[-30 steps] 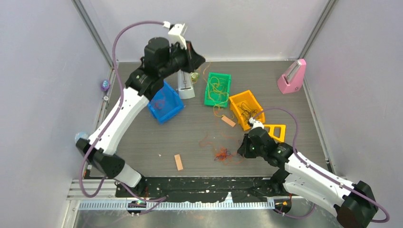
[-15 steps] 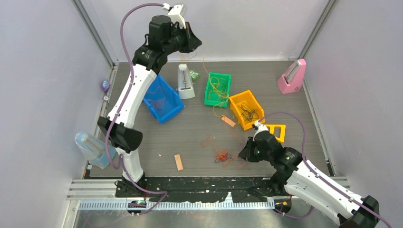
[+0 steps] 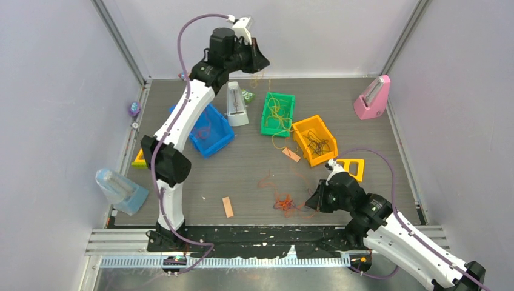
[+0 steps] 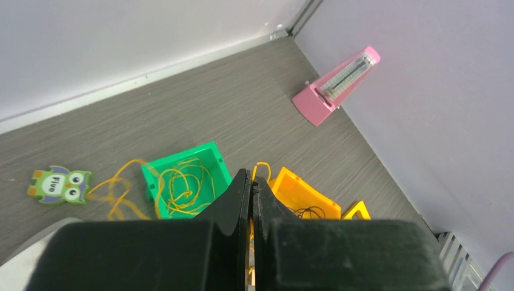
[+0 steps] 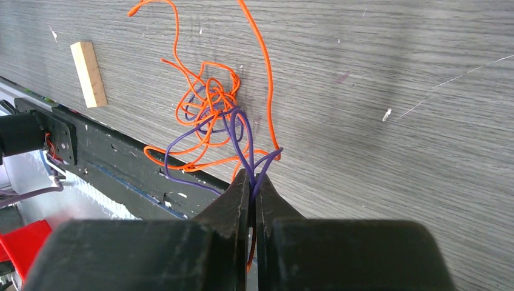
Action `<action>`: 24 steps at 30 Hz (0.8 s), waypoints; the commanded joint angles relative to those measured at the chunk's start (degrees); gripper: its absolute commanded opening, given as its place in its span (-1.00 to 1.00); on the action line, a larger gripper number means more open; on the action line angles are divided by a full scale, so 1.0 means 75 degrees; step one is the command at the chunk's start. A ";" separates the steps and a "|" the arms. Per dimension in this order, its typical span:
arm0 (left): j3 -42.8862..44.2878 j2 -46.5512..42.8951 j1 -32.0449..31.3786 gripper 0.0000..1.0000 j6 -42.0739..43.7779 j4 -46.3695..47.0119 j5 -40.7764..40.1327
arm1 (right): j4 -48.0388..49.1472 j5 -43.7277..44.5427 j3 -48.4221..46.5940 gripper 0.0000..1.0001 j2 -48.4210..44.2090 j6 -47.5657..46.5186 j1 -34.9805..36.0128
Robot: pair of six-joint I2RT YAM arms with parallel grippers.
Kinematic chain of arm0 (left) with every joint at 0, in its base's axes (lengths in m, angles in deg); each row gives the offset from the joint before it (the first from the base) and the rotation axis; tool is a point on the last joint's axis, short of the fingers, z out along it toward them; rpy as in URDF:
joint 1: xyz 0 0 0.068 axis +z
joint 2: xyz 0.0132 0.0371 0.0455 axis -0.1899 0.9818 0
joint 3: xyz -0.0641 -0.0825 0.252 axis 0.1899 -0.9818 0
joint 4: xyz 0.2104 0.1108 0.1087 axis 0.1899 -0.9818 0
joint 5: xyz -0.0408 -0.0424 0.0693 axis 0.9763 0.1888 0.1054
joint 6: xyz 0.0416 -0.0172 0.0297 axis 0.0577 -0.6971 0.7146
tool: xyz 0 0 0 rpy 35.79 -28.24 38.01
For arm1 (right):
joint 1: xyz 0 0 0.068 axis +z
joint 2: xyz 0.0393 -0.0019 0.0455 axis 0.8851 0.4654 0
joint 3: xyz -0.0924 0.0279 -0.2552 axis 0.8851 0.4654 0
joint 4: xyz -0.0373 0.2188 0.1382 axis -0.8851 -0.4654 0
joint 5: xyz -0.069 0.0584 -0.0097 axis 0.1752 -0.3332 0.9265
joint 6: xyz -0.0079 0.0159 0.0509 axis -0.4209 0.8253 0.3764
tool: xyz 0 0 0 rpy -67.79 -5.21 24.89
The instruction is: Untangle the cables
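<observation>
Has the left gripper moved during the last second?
Yes. The left gripper, shut on a yellow cable, moved up and slightly right in view; it no longer covers the top of the white metronome.

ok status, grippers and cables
Left gripper shut on yellow cable, raised high by green bin. Right gripper shut on purple cable in orange tangle. Wooden block nearby.

White arm shells (image 3: 180,116), black joint housings (image 3: 165,162), thin lilac hoses (image 3: 180,47) along both
</observation>
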 commanded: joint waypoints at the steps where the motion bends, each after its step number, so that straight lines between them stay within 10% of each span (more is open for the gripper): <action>1: -0.0204 0.0464 -0.0108 -1.00 -0.0296 0.1033 0.0390 | 0.0002 -0.0026 -0.0466 -0.90 0.0106 0.0017 0.0051; 19: -0.1624 0.1340 -0.0413 -1.00 -0.1447 0.2663 0.0853 | 0.0383 -0.0006 -0.0579 -0.90 0.0492 -0.0300 0.0049; 21: -0.1455 0.1627 -0.0392 -1.00 -0.1425 0.2516 0.0841 | 0.0394 0.0050 -0.0640 -0.55 0.0580 -0.0483 0.0052; 23: -0.1277 0.1936 -0.0370 -1.00 -0.1406 0.2354 0.0782 | 0.0363 0.0394 -0.0908 0.38 0.0716 -0.0715 0.0051; 24: -0.1186 0.2051 -0.0366 -1.00 -0.1393 0.2303 0.0741 | 0.0326 0.0534 -0.1010 0.49 0.0856 -0.0881 0.0051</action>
